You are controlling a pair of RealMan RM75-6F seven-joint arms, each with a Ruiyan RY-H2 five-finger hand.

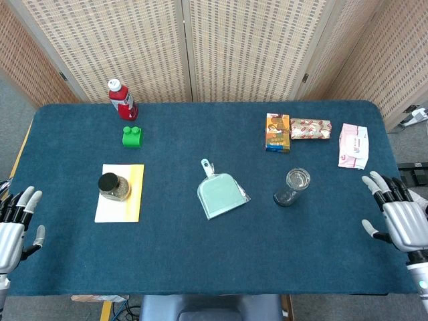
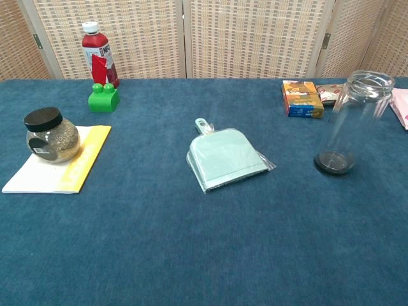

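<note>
Woven screens are standing behind a table (image 1: 167, 267) that is wearing a dark blue cloth. At its right edge the right hand (image 1: 400, 221) is hovering with its fingers spread wide, holding nothing, well apart from one clear glass jar (image 1: 293, 186) that is standing upright and uncapped, with nothing showing inside it. At the left edge the left hand (image 1: 15, 227) is likewise spreading its fingers and gripping nothing. One black-lidded jar (image 1: 114, 187), filled with something grainy, is resting on one white and yellow booklet (image 1: 120, 194). Also lying about are one mint dustpan (image 1: 223, 194), one red bottle (image 1: 122, 99), one green brick (image 1: 132, 136), one orange box (image 1: 277, 132), one patterned packet (image 1: 311, 129) and one pink packet (image 1: 353, 145).
</note>
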